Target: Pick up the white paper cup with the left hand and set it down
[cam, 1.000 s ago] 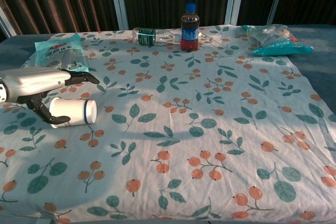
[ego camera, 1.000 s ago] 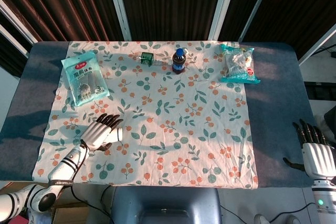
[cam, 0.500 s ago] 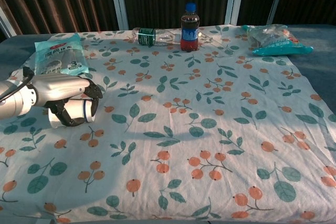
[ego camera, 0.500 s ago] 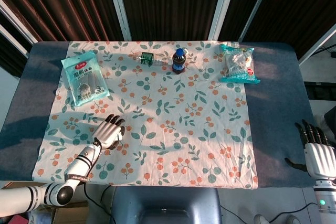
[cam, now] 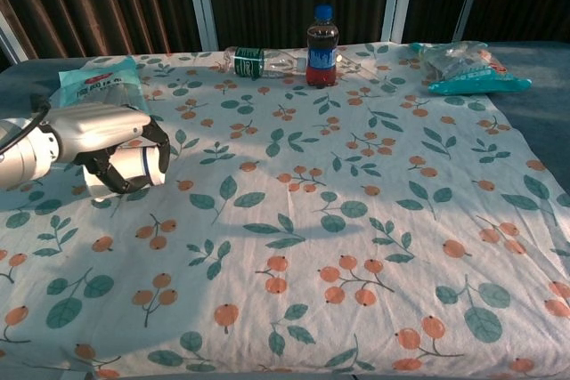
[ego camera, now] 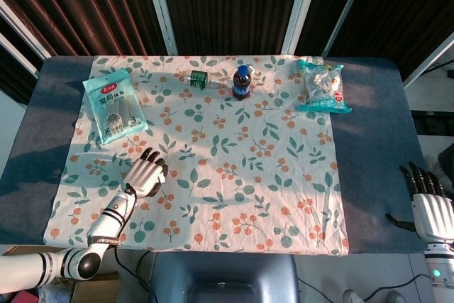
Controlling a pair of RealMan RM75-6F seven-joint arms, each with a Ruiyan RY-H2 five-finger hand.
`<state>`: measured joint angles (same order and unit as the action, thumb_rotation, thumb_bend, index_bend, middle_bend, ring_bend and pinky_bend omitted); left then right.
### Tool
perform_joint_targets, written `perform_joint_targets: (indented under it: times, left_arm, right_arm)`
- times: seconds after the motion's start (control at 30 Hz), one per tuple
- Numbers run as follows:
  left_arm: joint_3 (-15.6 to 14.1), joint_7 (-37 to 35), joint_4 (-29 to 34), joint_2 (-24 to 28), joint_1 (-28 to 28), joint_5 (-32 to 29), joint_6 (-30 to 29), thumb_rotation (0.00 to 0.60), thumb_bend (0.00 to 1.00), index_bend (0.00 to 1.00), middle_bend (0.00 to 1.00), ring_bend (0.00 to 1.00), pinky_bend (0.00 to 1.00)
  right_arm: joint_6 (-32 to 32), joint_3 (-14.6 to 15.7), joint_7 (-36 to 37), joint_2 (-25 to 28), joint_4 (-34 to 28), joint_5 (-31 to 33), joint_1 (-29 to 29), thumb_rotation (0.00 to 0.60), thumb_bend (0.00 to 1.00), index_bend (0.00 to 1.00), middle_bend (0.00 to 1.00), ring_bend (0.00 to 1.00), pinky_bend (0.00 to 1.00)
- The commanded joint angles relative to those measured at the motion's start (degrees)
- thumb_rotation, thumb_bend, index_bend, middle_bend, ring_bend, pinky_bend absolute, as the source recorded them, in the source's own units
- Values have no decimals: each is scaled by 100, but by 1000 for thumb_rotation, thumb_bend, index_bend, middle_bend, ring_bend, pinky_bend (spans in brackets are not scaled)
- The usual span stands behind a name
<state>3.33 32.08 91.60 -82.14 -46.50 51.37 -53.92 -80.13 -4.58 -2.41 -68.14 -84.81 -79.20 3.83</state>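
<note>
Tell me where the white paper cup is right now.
In the chest view the white paper cup lies on its side at the table's left, wrapped by the left hand, just in front of the teal snack bag.

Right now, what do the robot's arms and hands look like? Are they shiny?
A bit. The left hand has a smooth silver-white back and black fingers. Its arm is white, built from rounded segments with dark rings at the joints, small white writing on a dark band around the forearm and a thin black cable trailing below. The right hand looks the same: white back, black fingers, with a little green light on its wrist.
</note>
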Motion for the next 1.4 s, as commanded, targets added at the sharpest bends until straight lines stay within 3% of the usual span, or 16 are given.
perform_joint_targets:
  times: [0.03, 0.17, 0.33, 0.47, 0.67, 0.9, 1.1, 1.23, 1.33, 1.4]
  left_arm:
    - [89, -719, 87, 69, 241, 756, -294, 600, 510, 384, 369, 108, 2]
    - [151, -1516, -23, 1, 465, 1617, -742, 600, 509, 417, 409, 152, 47]
    - [433, -3539, -411, -380, 780, 2432, -1402, 600, 508, 429, 415, 161, 67]
    - [579, -4762, -1313, -1065, 1033, 2696, -1985, 600, 507, 430, 415, 164, 76]
    - [675, -5983, -2817, -2087, 1282, 2785, -2452, 600, 505, 425, 409, 171, 76]
    - [605, -6635, -4348, -2910, 1359, 2979, -2630, 600, 501, 413, 400, 175, 79]
    - [586, -6856, -4820, -3169, 1379, 3021, -2645, 600, 495, 368, 349, 159, 77]
    - [497, -7152, -5456, -3488, 1407, 3078, -2516, 600, 490, 331, 311, 144, 74]
    - [435, -7341, -5796, -3603, 1413, 3130, -2405, 600, 486, 257, 245, 134, 69]
    - [391, -7436, -5906, -3623, 1421, 3168, -2337, 600, 481, 143, 134, 118, 58]
  right_arm:
    - [36, -10, -33, 18, -37, 17, 23, 600, 0, 0, 0, 0, 0]
    - [60, -17, -45, 30, -50, 40, 33, 600, 0, 0, 0, 0, 0]
    - [80, -13, -65, 29, -82, 34, 51, 600, 0, 0, 0, 0, 0]
    - [95, 6, -46, 39, -92, 32, 45, 600, 0, 0, 0, 0, 0]
    - [132, 20, -27, 51, -93, 54, 45, 600, 0, 0, 0, 0, 0]
    - [166, 38, -72, 56, -128, 51, 61, 600, 0, 0, 0, 0, 0]
    - [185, 42, -91, 61, -140, 60, 68, 600, 0, 0, 0, 0, 0]
    - [207, 43, -124, 84, -172, 90, 71, 600, 0, 0, 0, 0, 0]
    - [242, 55, -154, 89, -185, 121, 71, 600, 0, 0, 0, 0, 0]
    - [252, 62, -163, 84, -186, 124, 73, 600, 0, 0, 0, 0, 0]
